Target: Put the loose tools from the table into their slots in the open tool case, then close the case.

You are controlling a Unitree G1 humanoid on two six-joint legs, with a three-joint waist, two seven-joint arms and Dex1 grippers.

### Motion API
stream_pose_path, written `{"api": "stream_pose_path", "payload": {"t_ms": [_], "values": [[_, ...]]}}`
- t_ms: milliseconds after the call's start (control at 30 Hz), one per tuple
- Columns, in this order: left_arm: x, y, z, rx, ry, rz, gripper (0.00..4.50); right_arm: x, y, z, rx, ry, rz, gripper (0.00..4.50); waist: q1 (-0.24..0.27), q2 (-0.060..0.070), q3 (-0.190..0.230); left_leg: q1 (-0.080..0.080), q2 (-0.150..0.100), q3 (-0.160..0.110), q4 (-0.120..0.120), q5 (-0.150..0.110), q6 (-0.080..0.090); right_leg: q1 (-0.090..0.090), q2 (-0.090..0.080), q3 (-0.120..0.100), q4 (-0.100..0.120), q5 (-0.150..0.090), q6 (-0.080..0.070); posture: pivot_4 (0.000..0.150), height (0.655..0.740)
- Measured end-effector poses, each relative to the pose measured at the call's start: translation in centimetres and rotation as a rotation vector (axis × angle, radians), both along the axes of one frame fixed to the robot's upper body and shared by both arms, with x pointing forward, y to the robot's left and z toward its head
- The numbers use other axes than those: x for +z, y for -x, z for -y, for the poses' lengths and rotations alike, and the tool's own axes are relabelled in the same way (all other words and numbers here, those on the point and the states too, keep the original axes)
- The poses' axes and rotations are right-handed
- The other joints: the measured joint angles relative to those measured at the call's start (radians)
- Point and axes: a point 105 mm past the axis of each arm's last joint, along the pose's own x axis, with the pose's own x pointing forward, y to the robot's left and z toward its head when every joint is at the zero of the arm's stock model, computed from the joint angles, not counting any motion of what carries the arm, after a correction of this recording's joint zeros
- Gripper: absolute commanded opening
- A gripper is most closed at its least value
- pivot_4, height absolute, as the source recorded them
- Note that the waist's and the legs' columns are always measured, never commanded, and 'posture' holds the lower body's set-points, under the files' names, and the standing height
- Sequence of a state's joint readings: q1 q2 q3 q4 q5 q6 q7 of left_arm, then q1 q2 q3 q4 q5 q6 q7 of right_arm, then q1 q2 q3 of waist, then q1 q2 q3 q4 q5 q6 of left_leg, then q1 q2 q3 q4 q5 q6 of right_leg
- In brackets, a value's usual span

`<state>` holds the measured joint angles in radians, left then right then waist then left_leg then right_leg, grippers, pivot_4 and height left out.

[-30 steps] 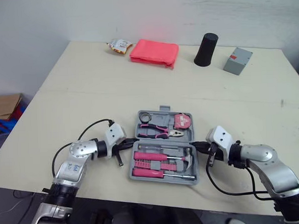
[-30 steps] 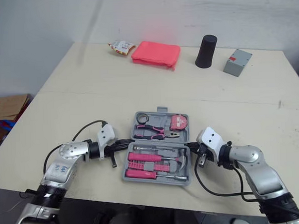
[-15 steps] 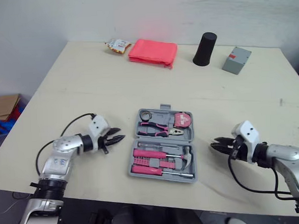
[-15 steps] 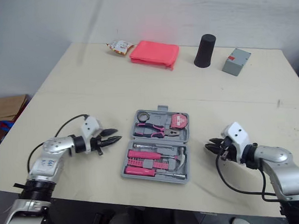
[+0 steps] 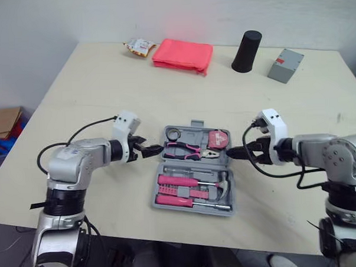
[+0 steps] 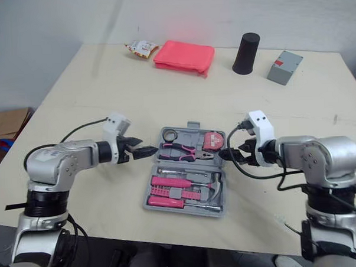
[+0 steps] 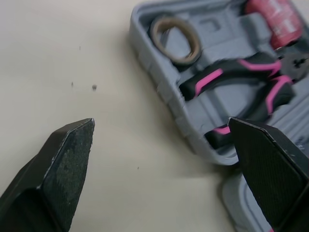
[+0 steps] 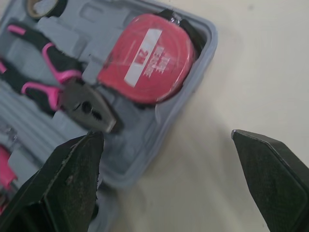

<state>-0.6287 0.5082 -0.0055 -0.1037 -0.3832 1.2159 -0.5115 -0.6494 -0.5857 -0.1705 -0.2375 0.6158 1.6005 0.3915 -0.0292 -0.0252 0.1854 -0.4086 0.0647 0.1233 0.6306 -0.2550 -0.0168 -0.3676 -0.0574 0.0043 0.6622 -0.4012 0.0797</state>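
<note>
A pale cream surface (image 5: 94, 101) is running back to a white wall, and the grey tool case (image 5: 157, 193) is lying open on it near the front edge, between the two arms. Its far half is holding a roll of tape (image 5: 174, 133), black-and-pink pliers (image 5: 187, 149) and a red tape measure (image 5: 217, 140). The near half is carrying pink-handled screwdrivers (image 5: 177, 182) and a small hammer (image 5: 223, 186), each sitting in a moulded slot.

The left hand (image 5: 155, 150) is reaching in low from the robot's left, its tips just beside the left edge of the far half. Its fingers (image 7: 63, 164) are spread wide and holding nothing. In the left wrist view one is hanging over bare surface and the other over the case by the pliers' handles.

The right hand (image 5: 235, 153) is coming in from the opposite side, level with the tape measure and just beside the right edge of the far half. It too is gaping wide and empty: one of its fingers (image 8: 67, 179) is hanging over the case next to the pliers' nose, the other out over the surface. Whether either hand is touching the case I cannot tell.

Along the far edge, well apart from the case, four things are sitting in a row — a snack packet (image 5: 139, 47), a folded red cloth (image 5: 183, 53), a black cylinder (image 5: 246, 50) and a small grey box (image 5: 285, 65).
</note>
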Motion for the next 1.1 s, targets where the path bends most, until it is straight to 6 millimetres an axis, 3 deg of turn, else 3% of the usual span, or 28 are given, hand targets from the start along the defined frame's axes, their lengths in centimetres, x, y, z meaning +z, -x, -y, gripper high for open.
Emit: {"api": "stream_pose_path", "payload": {"t_ms": [233,733,767,867,1033,1100], "values": [[0.0,-1.6,0.7,0.079,-0.031,0.053,4.47,-1.2,-1.0,-0.2,-0.074,0.082,-0.034,4.44,0.0,0.0,0.0,-0.001,0.0,0.002,0.001,0.002,0.002,-0.002,0.0,0.002,0.002,0.001,0.001,0.15,0.74],[-0.2,-1.8,1.7,0.042,-0.121,0.009,4.47,-1.5,-1.5,-0.6,-0.134,0.052,-0.059,4.44,-0.001,-0.002,-0.001,0.003,-0.001,0.002,0.001,0.004,0.001,0.001,0.0,0.002,0.004,0.001,0.0,0.15,0.74],[-0.3,-1.8,1.6,0.044,-0.123,0.009,3.9,-1.6,-1.5,-0.6,-0.138,0.047,-0.062,4.5,-0.001,-0.002,-0.001,0.004,0.0,0.002,0.001,0.004,0.001,0.002,0.0,0.002,0.004,0.001,0.0,0.15,0.74],[-0.5,-1.6,2.2,0.024,-0.11,-0.003,2.8,-1.7,-1.5,-0.8,-0.15,0.036,-0.071,3.65,-0.003,-0.003,-0.002,0.004,0.0,0.002,0.0,0.004,0.001,0.002,0.0,0.002,0.004,0.001,0.0,0.15,0.74],[-0.6,-1.2,3.0,-0.015,-0.083,-0.029,0.58,-2.1,-1.5,-2.5,-0.141,-0.05,-0.091,1.23,-0.011,-0.003,-0.002,0.004,0.0,0.002,-0.001,0.005,-0.001,0.001,0.001,0.002,0.005,0.001,0.0,0.15,0.74],[-0.4,-1.3,2.7,0.004,-0.07,-0.025,0.13,-2.2,-1.4,-3.1,-0.137,-0.097,-0.099,0.29,-0.015,-0.003,-0.002,0.005,0.001,0.002,-0.001,0.006,-0.002,0.001,0.002,0.002,0.006,0.002,-0.001,0.15,0.74]]}}
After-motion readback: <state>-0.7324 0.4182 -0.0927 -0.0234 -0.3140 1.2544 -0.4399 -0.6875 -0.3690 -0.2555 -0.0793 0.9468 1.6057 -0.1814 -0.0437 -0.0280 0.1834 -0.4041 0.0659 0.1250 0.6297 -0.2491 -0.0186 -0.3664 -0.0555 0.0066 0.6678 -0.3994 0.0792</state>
